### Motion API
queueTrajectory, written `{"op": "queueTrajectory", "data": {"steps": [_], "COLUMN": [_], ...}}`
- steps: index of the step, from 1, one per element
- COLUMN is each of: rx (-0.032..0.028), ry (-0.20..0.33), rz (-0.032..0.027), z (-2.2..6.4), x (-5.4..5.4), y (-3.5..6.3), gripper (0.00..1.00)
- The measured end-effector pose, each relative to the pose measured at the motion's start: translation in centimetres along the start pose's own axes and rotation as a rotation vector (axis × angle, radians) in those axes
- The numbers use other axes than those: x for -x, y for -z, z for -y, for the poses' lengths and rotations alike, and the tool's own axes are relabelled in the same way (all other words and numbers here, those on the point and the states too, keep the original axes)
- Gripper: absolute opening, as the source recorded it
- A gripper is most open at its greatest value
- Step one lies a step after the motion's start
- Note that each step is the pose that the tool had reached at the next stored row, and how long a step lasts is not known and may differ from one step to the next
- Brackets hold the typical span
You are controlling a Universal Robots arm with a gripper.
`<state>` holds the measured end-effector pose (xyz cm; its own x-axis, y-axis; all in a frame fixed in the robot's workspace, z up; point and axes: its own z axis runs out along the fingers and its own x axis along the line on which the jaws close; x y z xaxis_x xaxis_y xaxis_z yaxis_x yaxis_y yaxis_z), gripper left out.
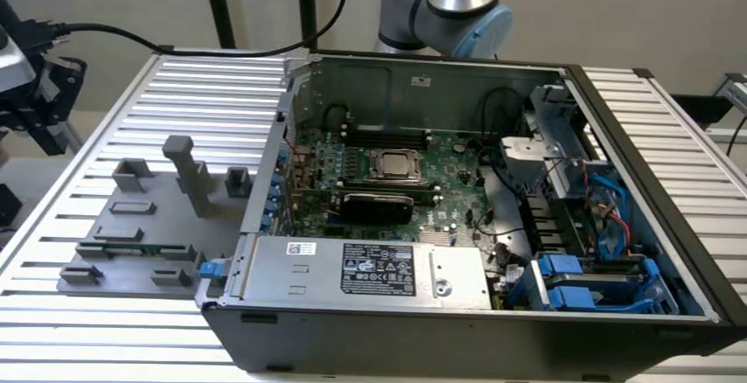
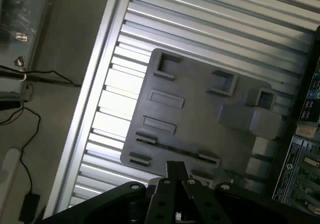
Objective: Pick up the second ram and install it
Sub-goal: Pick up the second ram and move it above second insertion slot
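A: Wrist view first: how is the gripper (image 2: 176, 169)?
B: Pinched shut and empty, poised over the grey holder (image 2: 200, 109) on the desk (image 2: 115, 89).
A: And the second ram (image 2: 175, 150)?
B: Seemingly the thin strip in the holder's long slot; in the exterior view, that is nine o'clock from the computer case (image 1: 467, 330). Pickup has not begun. Grasping calls for opened jaws, squared to it.
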<state>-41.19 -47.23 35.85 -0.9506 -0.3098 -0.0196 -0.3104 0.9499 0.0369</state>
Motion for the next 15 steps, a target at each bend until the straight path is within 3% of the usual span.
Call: {"op": "queueTrajectory", "data": {"steps": [15], "rx": [0.0053], "ry": [0.272], "rz": [-0.01], "z": [0.04], "x": [0.0], "y": [-1.11], "gripper": [0.11]}}
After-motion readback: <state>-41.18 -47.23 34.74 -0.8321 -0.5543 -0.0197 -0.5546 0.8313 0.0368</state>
